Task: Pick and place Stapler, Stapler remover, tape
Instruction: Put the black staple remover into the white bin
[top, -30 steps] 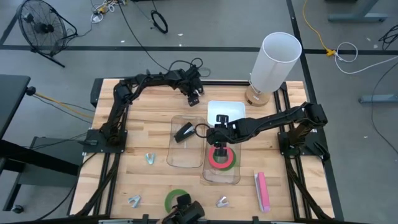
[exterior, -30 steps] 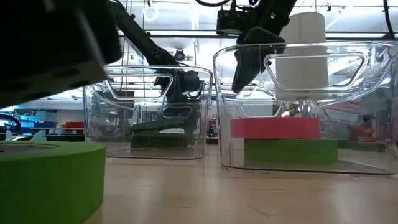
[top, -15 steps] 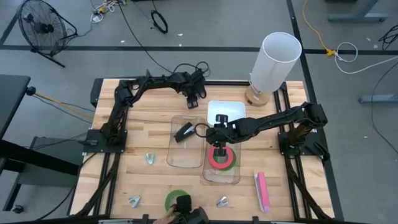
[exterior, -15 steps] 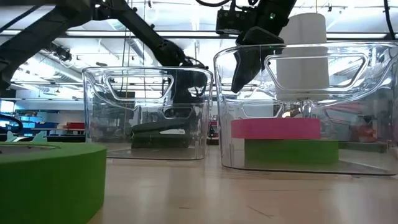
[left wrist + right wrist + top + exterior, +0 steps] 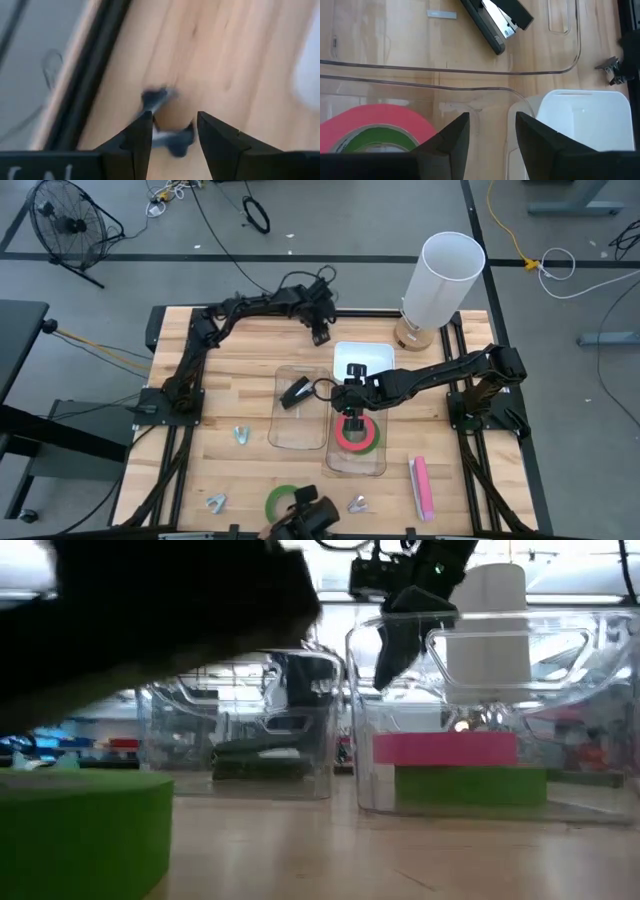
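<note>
My left gripper is at the table's far edge, part open above a small dark-and-silver staple remover. My right gripper hovers open, with nothing between its fingers, over the right clear bin. In that bin a red-pink tape roll lies flat on a green one. A dark stapler lies in the left clear bin. Another green tape roll lies flat near the front edge. Two more staple removers lie on the table. My left gripper does not yet hold the staple remover between its two fingers. The fingers slant steeply down at it. The picture is blurred.
A white tray and a tall white cylinder stand at the back right. A pink bar lies near the front right. Another remover lies front left. A dark blurred thing hangs beside the front green roll, close to the low camera.
My left gripper has shifted a little toward the table's right and far edge. The dark thing at the front edge has moved about by the green roll and now blocks much of the low view. My right arm has kept still.
</note>
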Controlling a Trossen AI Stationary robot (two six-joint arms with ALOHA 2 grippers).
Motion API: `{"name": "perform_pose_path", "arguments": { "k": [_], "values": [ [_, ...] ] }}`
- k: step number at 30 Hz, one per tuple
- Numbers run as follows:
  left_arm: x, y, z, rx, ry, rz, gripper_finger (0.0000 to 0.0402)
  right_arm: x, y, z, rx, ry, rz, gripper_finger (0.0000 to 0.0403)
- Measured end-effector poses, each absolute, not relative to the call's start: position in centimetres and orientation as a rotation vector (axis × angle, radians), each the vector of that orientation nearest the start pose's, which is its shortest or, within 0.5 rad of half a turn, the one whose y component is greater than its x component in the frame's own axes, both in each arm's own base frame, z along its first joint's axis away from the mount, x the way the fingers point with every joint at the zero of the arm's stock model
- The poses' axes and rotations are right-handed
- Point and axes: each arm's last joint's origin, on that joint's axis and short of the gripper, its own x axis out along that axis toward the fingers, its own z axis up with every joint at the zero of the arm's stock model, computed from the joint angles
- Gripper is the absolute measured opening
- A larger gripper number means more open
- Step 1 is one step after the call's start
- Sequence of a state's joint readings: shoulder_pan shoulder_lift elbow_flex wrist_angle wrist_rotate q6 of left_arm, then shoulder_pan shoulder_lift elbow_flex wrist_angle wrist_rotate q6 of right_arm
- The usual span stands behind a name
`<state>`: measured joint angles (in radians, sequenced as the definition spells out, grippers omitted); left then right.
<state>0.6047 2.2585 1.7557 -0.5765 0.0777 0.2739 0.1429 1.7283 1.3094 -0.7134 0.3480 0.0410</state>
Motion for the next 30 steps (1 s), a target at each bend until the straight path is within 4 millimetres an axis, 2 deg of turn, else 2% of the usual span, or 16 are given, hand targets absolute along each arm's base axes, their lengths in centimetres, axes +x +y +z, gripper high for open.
{"name": "perform_pose_path", "arguments": {
  "k": [2, 4, 10, 14, 19, 24, 30],
  "values": [
    [38.9, 27.5, 14.9, -0.172, 1.098, 0.313, 0.0151, 34.8, 4.0, 23.3, -0.242, 1.099, -0.204, 0.0162],
    [38.5, 27.7, 15.4, -0.197, 1.110, 0.335, 0.0142, 34.7, 4.0, 23.3, -0.244, 1.099, -0.203, 0.0162],
    [35.7, 26.8, 14.3, -0.309, 1.400, 0.313, 0.0120, 34.8, 4.0, 23.3, -0.257, 1.098, -0.198, 0.0162],
    [34.7, 26.1, 14.4, -0.342, 1.522, 0.289, 0.0115, 35.0, 4.0, 23.5, -0.259, 1.071, -0.194, 0.0162],
    [34.8, 25.2, 15.5, -0.297, 1.535, 0.254, 0.0119, 35.1, 4.0, 23.5, -0.261, 1.067, -0.191, 0.0162],
    [35.5, 25.8, 17.0, -0.266, 1.406, 0.333, 0.0119, 35.0, 4.0, 23.5, -0.260, 1.069, -0.192, 0.0162],
    [34.9, 25.9, 18.3, -0.298, 1.383, 0.380, 0.0119, 35.0, 4.0, 23.4, -0.256, 1.075, -0.195, 0.0162]
  ]
}}
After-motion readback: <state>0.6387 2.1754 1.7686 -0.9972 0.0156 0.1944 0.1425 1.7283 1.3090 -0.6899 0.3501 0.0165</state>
